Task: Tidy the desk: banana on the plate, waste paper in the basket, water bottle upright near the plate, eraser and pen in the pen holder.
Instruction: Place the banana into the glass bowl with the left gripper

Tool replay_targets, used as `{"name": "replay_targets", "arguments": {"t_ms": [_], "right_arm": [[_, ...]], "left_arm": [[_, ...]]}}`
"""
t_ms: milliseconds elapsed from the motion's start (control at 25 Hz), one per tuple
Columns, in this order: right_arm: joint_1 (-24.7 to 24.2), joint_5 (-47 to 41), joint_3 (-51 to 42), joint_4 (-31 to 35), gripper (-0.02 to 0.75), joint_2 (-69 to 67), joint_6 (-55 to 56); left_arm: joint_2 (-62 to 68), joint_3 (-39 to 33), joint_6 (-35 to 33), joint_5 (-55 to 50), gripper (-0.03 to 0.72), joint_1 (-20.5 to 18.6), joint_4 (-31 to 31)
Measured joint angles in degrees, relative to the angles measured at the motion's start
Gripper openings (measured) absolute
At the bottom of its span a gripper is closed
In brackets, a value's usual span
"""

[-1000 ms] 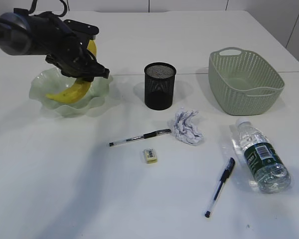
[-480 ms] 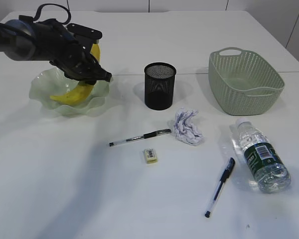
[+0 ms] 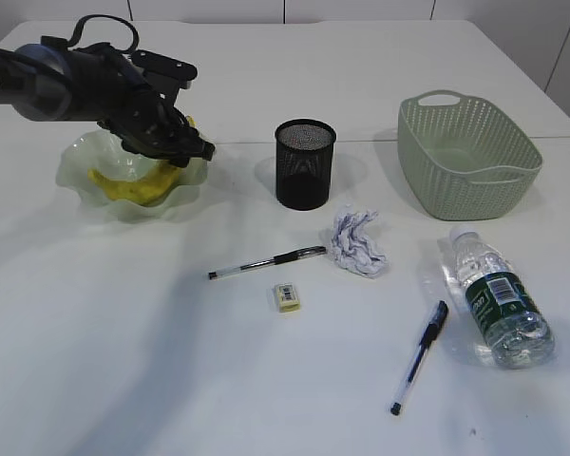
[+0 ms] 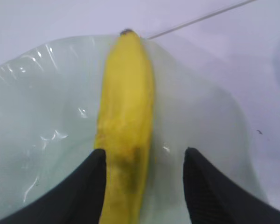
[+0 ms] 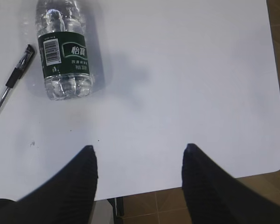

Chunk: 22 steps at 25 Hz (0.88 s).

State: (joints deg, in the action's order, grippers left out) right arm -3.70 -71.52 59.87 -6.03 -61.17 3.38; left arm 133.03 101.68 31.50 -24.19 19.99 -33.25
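White table (image 3: 123, 361), bare along its 6 o'clock edge. At 10 o'clock, the banana (image 3: 133, 186) lies in the plate (image 3: 76, 161); left gripper (image 4: 142, 186) spread around it. Right gripper (image 5: 137, 182) spread, empty. Basket (image 3: 467, 157) and pen holder (image 3: 305, 163) hold nothing visible.

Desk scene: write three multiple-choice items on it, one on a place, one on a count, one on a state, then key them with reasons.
1. Where does the banana lie?
A. in the basket
B. on the plate
C. beside the eraser

2. How many pens lie on the table?
A. one
B. two
C. three

3. How is the water bottle?
A. lying on its side
B. upright by the plate
C. inside the pen holder

Key: 1 B, the banana rests in the wavy plate under the left gripper. 2 B, one pen lies near the crumpled paper, another pen beside the bottle. 3 A, it lies flat near the second pen.
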Motion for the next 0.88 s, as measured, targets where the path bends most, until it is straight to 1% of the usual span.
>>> {"name": "replay_targets", "arguments": {"t_ms": [280,520,600,880], "right_arm": [[0.0,0.0,0.0,0.1,0.430,0.0,0.0],[0.0,0.1,0.0,1.8,0.430,-1.6,-0.2],[0.0,0.9,0.1,3.0,0.430,-2.3,-0.9],[0.0,6.6,0.2,8.1,0.430,-4.0,-6.3]], "left_arm": [[0.0,0.0,0.0,0.1,0.380,0.0,-0.6],[-2.3,2.0,0.0,-0.7,0.381,0.0,-4.5],[-3.9,3.1,0.0,-1.1,0.381,0.0,-5.5],[-10.7,6.7,0.0,-4.0,0.381,-1.4,-5.3]]}}
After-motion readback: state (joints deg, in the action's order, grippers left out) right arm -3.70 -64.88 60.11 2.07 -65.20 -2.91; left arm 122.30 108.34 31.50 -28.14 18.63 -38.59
